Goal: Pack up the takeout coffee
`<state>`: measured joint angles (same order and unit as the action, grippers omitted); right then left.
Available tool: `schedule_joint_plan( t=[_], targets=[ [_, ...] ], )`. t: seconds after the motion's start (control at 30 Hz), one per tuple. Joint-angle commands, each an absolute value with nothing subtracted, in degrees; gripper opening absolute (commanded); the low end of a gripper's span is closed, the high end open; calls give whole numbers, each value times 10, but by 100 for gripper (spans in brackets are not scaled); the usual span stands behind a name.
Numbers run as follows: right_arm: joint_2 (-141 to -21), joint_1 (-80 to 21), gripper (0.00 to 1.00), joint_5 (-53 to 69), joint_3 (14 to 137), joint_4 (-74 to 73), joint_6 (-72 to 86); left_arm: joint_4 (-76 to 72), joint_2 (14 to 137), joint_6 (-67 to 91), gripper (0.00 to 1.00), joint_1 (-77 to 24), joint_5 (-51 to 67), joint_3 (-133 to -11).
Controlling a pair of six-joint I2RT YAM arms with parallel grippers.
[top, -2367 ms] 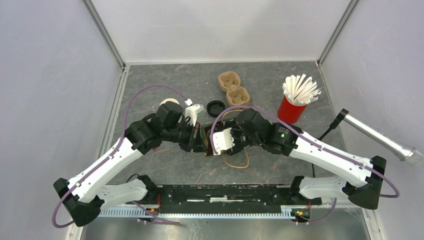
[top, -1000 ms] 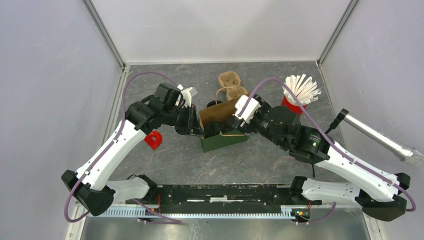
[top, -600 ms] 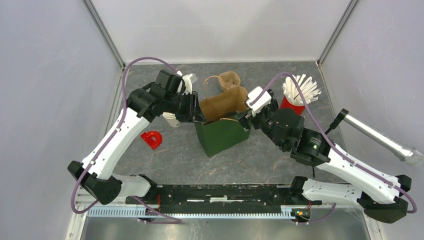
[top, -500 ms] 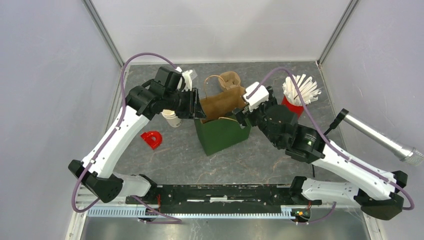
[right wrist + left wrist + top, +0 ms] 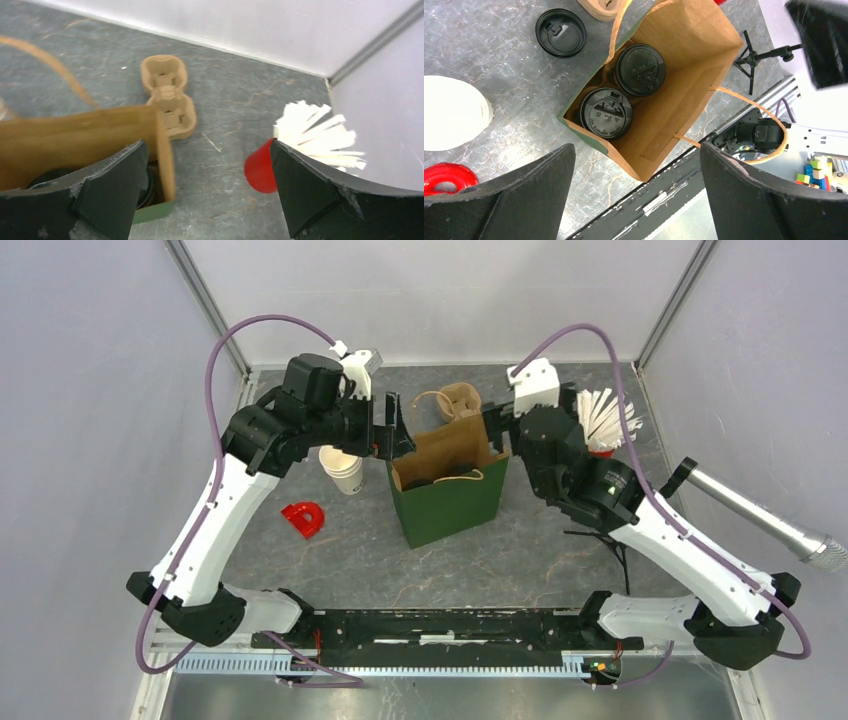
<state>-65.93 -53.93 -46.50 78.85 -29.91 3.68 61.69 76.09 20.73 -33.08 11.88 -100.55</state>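
My left pincer (image 5: 636, 150) and right pincer (image 5: 207, 145) both gape wide, empty, flanking the upright bag (image 5: 450, 505); two lidded coffees (image 5: 606, 113) stand inside.

The takeout coffee cup (image 5: 606, 113) stands upright inside the open green bag (image 5: 694, 65) mid-table, black lid on; a second lidded cup (image 5: 640, 69) stands just beside it; their sides are hidden.

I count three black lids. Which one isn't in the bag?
The loose lid lying on the table outside the bag; the other two lids sit side by side inside it.
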Motion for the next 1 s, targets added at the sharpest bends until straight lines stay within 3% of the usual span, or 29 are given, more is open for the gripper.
schedule_joint_plan(
  t=[0.0, 0.1, 0.2, 0.4, 0.7, 0.97],
  targets=[
    [-679, -462, 96, -478, 839, -369, 80, 615, 731, 158, 100, -328, 91, -1022],
    [-701, -384, 92, -443, 858, -415, 74, 607, 709, 152, 100, -328, 83, -998],
    [-723, -296, 80, -397, 865, -444, 40, 606, 686, 152, 100, -328, 78, -969],
    [-752, -136, 47, -265, 862, -440, 23, 596, 655, 156, 100, -328, 76, -933],
    [-830, -65, 37, -169, 860, -332, -46, 596, 657, 146, 100, -328, 83, -931],
    [-850, -34, 34, -116, 812, -286, -70, 606, 666, 146, 100, -328, 100, -944]
  ],
)
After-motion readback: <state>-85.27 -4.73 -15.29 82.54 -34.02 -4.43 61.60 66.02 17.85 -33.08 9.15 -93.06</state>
